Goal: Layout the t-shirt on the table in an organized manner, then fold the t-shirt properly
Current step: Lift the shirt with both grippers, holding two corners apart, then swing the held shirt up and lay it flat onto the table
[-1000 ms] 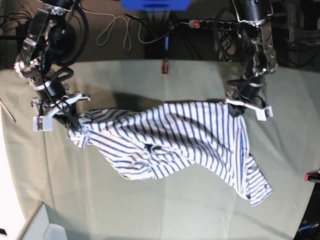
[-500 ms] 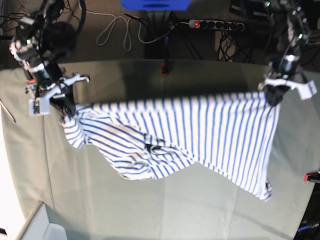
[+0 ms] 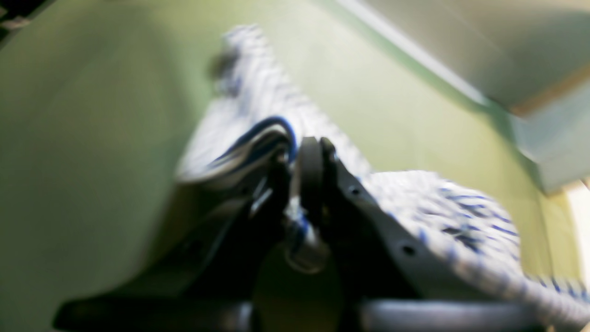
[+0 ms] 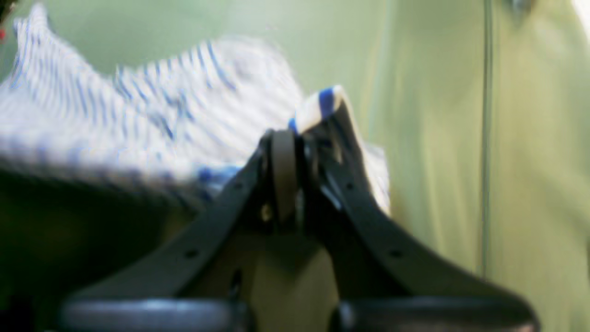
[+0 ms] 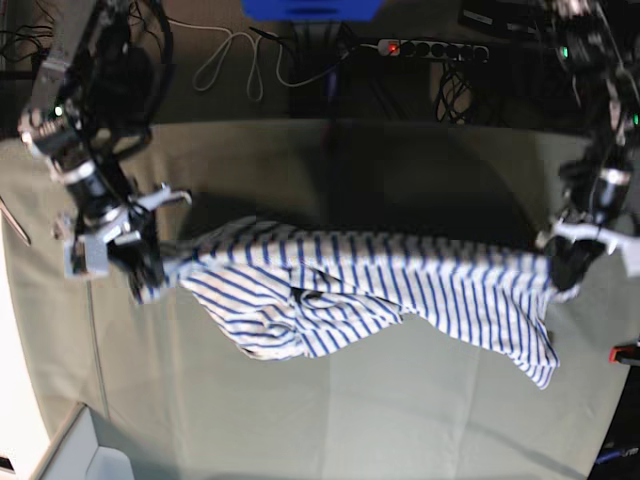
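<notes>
t-shirt (image 5: 360, 290): stretched between my two tools, middle sagging bunched on the table (image 5: 330, 420).
left tool (image 5: 568, 268): clamped on one fabric corner.
right tool (image 5: 140, 268): clamped on the opposite end.
Doing it well: I'd keep even tension, lower both ends together, flat.

One overhead view, two wrist views riding close behind the jaws

The base camera is looking steeply down over the whole table (image 5: 320, 430). Each wrist camera is peering along its own gripper, left (image 3: 295, 152) and right (image 4: 295, 133), very near and blurred; all three are sharing the t-shirt (image 5: 400, 285).
</notes>
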Controlling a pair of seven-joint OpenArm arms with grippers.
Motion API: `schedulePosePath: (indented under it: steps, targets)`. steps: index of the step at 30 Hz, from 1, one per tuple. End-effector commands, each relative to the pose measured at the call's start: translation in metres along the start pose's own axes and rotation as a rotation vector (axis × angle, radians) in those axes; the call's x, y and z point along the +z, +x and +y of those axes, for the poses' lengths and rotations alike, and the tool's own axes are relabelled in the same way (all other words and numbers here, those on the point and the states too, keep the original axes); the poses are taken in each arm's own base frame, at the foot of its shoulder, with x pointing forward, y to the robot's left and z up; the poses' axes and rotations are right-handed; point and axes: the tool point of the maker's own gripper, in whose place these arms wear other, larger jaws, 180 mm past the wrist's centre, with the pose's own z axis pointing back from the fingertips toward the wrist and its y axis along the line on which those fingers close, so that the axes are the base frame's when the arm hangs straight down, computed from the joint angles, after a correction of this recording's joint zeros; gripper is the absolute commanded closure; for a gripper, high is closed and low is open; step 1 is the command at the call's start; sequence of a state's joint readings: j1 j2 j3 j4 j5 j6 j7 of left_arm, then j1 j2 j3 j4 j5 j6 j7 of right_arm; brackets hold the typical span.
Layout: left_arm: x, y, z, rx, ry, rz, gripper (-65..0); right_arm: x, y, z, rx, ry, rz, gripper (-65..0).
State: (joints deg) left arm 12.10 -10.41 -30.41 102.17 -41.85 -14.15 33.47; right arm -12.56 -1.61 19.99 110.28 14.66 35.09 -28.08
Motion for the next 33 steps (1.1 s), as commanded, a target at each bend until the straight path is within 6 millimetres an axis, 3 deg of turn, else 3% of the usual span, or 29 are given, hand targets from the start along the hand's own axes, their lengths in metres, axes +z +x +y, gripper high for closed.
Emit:
schedulePosePath:
  steps: [1,4,7,9,15,18,20,23,25,28,31,33]
  targets:
    - [-0.010,0.023,-0.012,-0.028,-0.048,-0.051,-0.2,-0.004,0.024,0.004,0.019,0.017,-0.075,0.0]
    - [-0.040,0.058,-0.044,-0.069,-0.135,-0.070,-0.2,-0.023,0.064,0.006,0.076,0.051,-0.161,0.0]
    - [-0.077,0.099,-0.069,-0.135,-0.166,-0.107,-0.2,-0.058,0.106,0.005,0.114,0.097,-0.235,0.0]
    - [-0.097,0.131,-0.085,-0.208,-0.154,-0.142,-0.2,-0.082,0.133,-0.008,0.137,0.093,-0.262,0.0]
    - [-0.134,0.213,-0.155,-0.316,-0.229,-0.245,-0.2,-0.119,0.227,-0.049,0.227,0.005,-0.345,0.0]
    - [-0.160,0.254,-0.181,-0.305,-0.252,-0.274,-0.2,-0.139,0.285,-0.059,0.209,0.009,-0.396,0.0]
    - [-0.153,0.285,-0.215,-0.337,-0.298,-0.337,-0.2,-0.128,0.325,-0.076,0.233,-0.027,-0.453,0.0]
    - [-0.137,0.323,-0.242,-0.375,-0.326,-0.404,-0.2,-0.102,0.374,-0.089,0.277,-0.074,-0.541,0.0]
    - [-0.139,0.341,-0.247,-0.361,-0.331,-0.427,-0.2,-0.097,0.397,-0.100,0.279,-0.090,-0.562,0.0]
    - [-0.143,0.362,-0.249,-0.326,-0.338,-0.473,-0.2,-0.092,0.432,-0.096,0.260,-0.071,-0.623,0.0]
    - [-0.124,0.376,-0.260,-0.341,-0.355,-0.526,-0.2,-0.061,0.449,-0.101,0.325,-0.126,-0.682,0.0]
    - [-0.115,0.378,-0.257,-0.367,-0.344,-0.532,-0.2,-0.055,0.434,-0.105,0.370,-0.178,-0.635,0.0]
